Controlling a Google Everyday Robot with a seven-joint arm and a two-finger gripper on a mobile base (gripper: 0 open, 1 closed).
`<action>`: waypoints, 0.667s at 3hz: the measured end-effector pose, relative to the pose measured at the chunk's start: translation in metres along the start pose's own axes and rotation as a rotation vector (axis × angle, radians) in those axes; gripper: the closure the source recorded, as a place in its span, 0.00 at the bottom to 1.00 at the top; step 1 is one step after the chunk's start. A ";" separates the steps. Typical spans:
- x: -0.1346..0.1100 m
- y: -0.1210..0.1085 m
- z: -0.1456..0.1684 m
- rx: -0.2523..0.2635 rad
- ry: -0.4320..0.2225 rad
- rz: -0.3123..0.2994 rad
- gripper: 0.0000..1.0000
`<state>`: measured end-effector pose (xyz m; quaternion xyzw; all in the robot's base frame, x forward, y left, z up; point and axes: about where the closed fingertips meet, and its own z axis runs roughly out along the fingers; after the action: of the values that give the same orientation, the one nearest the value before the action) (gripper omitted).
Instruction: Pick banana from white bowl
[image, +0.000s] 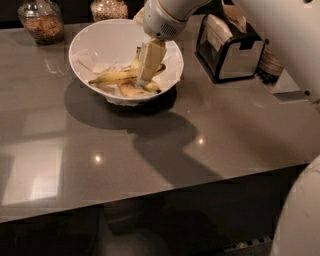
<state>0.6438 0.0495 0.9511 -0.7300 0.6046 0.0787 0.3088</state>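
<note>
The white bowl (92, 42) stands on the grey counter at the back left, lined with crumpled white paper. The long yellow banana (112, 77) lies across its bottom, pointing left. Shorter yellow bananas (131, 91) lie under and in front of it. My gripper (145, 75) reaches down toward the bowl from above right, its cream fingers (149, 60) right over the long banana's right half and hiding part of it.
Two glass jars with brown contents (41, 21) stand at the back left behind the bowl. A black and silver napkin holder (229, 50) stands right of the bowl. The counter's front edge (150, 192) runs across the lower part of the view.
</note>
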 end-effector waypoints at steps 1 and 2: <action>0.007 -0.009 0.022 -0.032 0.051 0.009 0.09; 0.017 -0.009 0.043 -0.073 0.095 0.026 0.23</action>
<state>0.6676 0.0596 0.9115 -0.7358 0.6246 0.0701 0.2519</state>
